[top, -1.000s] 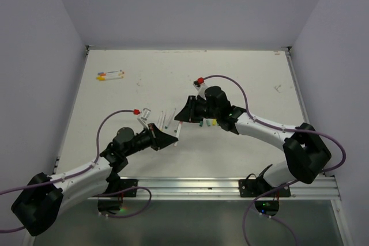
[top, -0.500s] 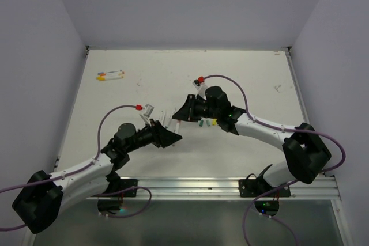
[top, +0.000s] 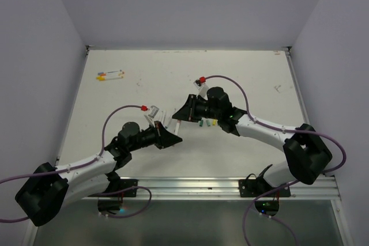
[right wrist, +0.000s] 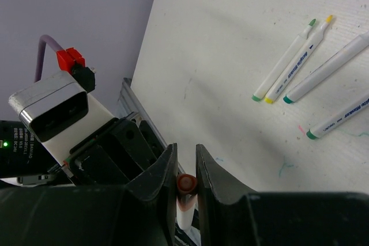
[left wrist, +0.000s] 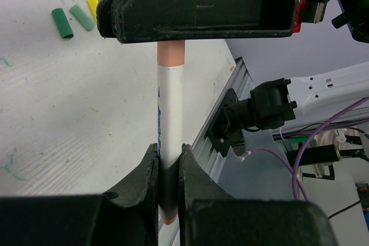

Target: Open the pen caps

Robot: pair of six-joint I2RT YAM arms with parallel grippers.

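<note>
Seven white plastic marker pens (right wrist: 283, 60): four lie on the bench (top: 242, 79) past the right gripper (right wrist: 185, 154), one held pen (left wrist: 170, 113) runs from it to the left gripper (left wrist: 169, 154), two capped pens (top: 110, 75) lie far off. Four loose plastic caps near the right gripper: three green caps (left wrist: 60, 22), one yellow cap (left wrist: 92, 7).

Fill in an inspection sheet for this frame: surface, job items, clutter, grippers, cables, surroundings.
Surface: white table, faint ink marks.
Job's things: pen held between grippers, orange cap on; loose caps and uncapped pens on the table; more pens far left.
Clutter: nothing seen.
Grippers: left gripper shut on pen body; right gripper shut on orange cap.
Cables: purple cables arch over both arms.
Surroundings: grey walls, metal rail at near edge.
</note>
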